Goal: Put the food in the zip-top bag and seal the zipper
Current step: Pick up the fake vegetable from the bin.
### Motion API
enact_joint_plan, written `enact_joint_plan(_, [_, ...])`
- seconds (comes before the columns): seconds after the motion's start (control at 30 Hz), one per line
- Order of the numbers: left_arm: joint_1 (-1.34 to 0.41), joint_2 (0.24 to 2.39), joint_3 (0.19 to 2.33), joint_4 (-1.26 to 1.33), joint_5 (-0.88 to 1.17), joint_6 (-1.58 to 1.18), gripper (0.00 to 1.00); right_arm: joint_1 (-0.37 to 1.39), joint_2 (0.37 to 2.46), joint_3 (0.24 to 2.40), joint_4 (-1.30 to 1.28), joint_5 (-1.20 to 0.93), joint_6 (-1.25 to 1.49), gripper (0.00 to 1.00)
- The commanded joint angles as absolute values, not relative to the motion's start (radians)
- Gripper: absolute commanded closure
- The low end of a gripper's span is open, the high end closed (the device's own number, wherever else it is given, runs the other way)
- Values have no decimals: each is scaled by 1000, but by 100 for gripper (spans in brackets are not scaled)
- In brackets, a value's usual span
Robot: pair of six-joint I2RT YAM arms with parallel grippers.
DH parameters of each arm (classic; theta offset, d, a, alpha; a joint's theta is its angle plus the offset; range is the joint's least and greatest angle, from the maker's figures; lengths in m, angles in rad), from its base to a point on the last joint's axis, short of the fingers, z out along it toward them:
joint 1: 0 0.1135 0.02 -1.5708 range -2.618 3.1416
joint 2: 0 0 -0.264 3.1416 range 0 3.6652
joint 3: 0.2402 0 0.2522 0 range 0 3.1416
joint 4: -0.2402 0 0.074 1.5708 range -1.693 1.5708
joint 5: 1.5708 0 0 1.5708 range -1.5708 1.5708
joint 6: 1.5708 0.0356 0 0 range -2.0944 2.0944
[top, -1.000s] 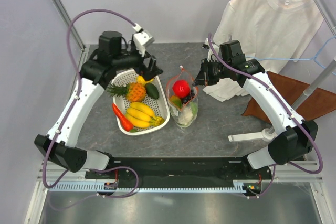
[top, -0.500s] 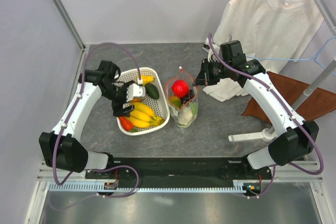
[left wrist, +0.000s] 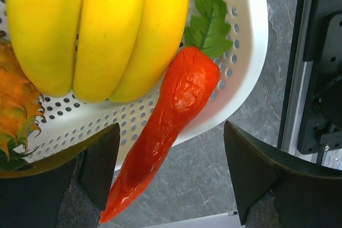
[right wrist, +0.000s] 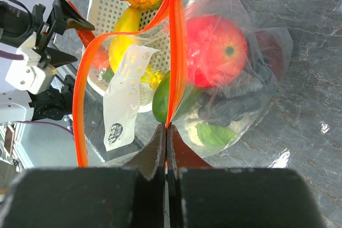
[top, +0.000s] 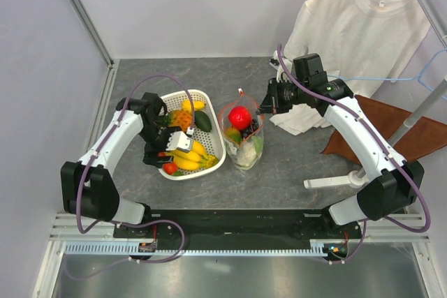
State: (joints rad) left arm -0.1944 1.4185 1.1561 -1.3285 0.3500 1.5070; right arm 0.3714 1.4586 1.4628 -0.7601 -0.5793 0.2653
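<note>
The zip-top bag [top: 244,146] stands upright in the middle of the table, holding a red round fruit [top: 240,116], green pieces and dark grapes. My right gripper [top: 262,111] is shut on the zipper [right wrist: 177,52], pinching the red-orange strip at the bag's right end [right wrist: 166,127] so the mouth gapes. The white mesh basket [top: 216,151] holds more food: bananas [left wrist: 96,25], a pineapple [top: 183,112] and a dark green fruit [top: 202,121]. A red chili [left wrist: 171,116] lies across the basket's left rim [left wrist: 251,52]. My left gripper [left wrist: 172,169] is open, one finger on each side of the chili's tip.
A white T-shirt [top: 349,33] hangs at the back right, with a brown cloth [top: 391,130] under it. A white stand foot [top: 335,181] lies on the table near the right arm's base. A slanted metal post [top: 80,12] borders the left side.
My left arm swung from the basket's far rim down to its near-left side and came low over the chili, its jaws narrowing a little. The right arm and bag have not moved.
</note>
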Motion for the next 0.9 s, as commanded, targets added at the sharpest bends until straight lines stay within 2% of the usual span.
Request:
enact_joint_plan(0.0, [-215,1422,1141,-1328,289,1601,16,376,1443,1482,-742,-594,259,100])
enact_joint_plan(0.1, [-225,1422,1121,-1328,256,1618,17,376,1450,1486,-742,-592,259,100])
enact_joint_plan(0.3, [-244,1413,1091,-1331,192,1647,39,377,1454,1488,-742,-591,258,100])
enact_joint_plan(0.53, [-255,1390,1170,-1376,212,1641,62,376,1456,1497,-745,-588,258,100])
enact_joint_plan(0.7, [-290,1329,1213,-1459,210,1641,75,376,1465,1505,-747,-583,253,100])
enact_joint_plan(0.87, [-354,1227,1288,-1535,206,1615,84,377,1468,1514,-747,-572,247,100])
